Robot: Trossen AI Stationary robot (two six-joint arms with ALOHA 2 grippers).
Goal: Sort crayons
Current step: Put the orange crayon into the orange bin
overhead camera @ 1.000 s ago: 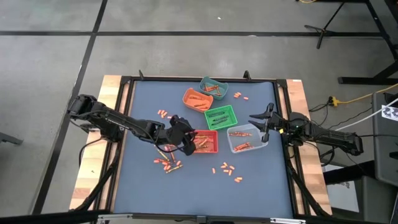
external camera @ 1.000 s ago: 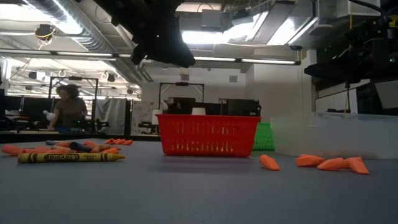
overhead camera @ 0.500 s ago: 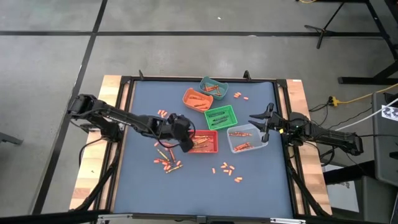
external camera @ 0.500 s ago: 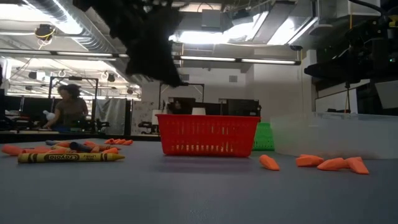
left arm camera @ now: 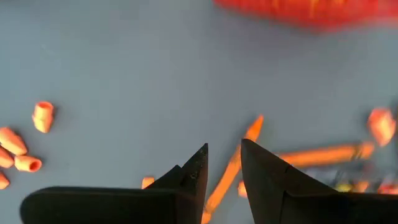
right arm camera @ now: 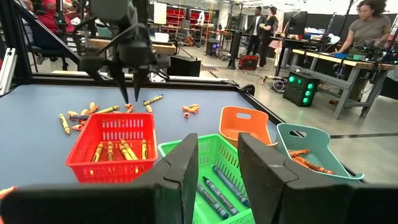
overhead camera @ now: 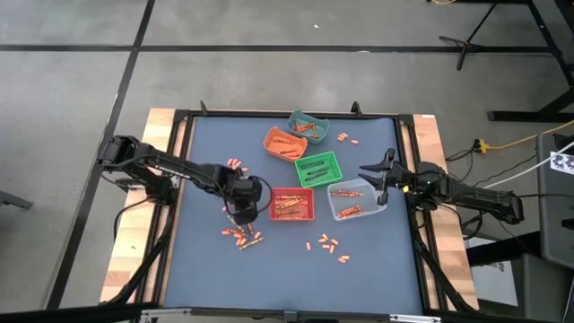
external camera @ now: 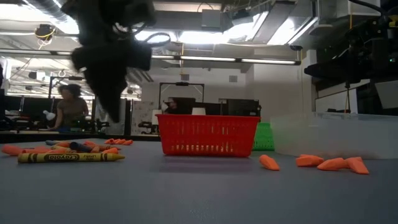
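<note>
Loose crayons [overhead camera: 242, 236] lie in a small orange-red pile left of the red bin [overhead camera: 292, 205]. My left gripper [overhead camera: 239, 215] hangs just above that pile, open and empty. The left wrist view shows its fingers [left arm camera: 224, 152] slightly apart over a long orange crayon [left arm camera: 231, 173], with stubs [left arm camera: 42, 116] off to one side. In the low view a yellow crayon [external camera: 68, 157] lies flat below the blurred left gripper [external camera: 109, 87]. My right gripper [overhead camera: 373, 177] waits open beside the clear bin [overhead camera: 357, 200], holding nothing [right arm camera: 217, 146].
The green bin [overhead camera: 318, 168], orange bin [overhead camera: 283, 142] and teal bin [overhead camera: 308, 125] stand behind the red one, each holding crayons. More stubs [overhead camera: 327, 244] lie in front of the clear bin, and others [overhead camera: 236, 163] at the left. People stand in the room beyond.
My left gripper has swung left from over the red bin to above the loose crayon pile. The right arm has stayed still.
</note>
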